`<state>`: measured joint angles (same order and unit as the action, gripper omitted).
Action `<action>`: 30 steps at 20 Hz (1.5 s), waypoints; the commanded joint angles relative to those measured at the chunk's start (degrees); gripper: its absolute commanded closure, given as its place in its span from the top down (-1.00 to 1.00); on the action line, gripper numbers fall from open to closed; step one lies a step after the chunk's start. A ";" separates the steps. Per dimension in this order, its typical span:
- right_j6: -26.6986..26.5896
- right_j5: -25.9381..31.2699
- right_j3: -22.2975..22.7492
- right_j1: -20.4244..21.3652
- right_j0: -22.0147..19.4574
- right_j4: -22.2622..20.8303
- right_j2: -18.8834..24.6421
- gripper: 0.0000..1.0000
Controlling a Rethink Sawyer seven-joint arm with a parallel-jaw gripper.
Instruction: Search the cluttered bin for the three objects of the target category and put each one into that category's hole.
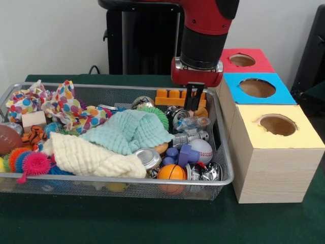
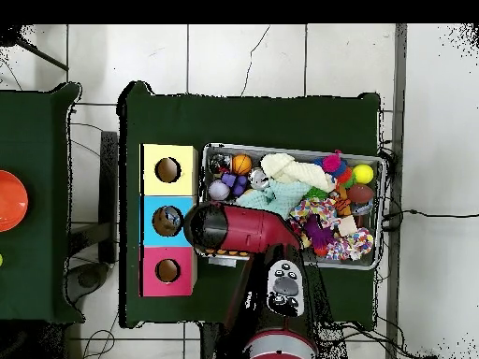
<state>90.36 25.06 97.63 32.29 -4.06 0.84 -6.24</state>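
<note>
A wire mesh bin (image 1: 226, 152) (image 2: 292, 150) is packed with mixed items. At its right end lie a baseball (image 1: 202, 149), a small orange basketball (image 1: 171, 172) (image 2: 242, 164), a purple toy (image 1: 184, 155) and crushed silver cans (image 1: 148, 157). A teal cloth (image 1: 129, 131), a cream cloth (image 1: 91, 156) and a polka-dot cloth (image 1: 66, 104) cover the middle and left. Spiky balls (image 1: 30, 162) and a brown football (image 1: 7, 138) sit at the left end. My gripper (image 1: 192, 104) hangs over the bin's back right corner, in front of an orange block (image 1: 175, 95), shut with nothing held. In the overhead view the arm (image 2: 243, 230) hides it.
Three wooden boxes stand in a row beside the bin's right end, each with a round hole: yellow top (image 1: 278, 124) (image 2: 168, 169), blue top (image 1: 257, 87) (image 2: 168, 221), red top (image 1: 241, 60) (image 2: 167, 271). An orange bowl (image 2: 7, 199) sits on a neighbouring table.
</note>
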 commanded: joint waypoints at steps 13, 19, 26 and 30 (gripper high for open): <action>7.61 2.91 -1.29 -1.53 -0.02 0.87 4.58 -1.00; 7.72 2.61 -1.87 -2.42 0.00 1.00 4.80 -1.00; 8.38 1.91 -2.66 -3.47 0.23 1.26 4.61 -1.00; 9.26 0.84 -2.00 -3.11 0.82 1.12 3.79 1.00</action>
<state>90.36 25.06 97.55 31.60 -3.94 0.84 -6.07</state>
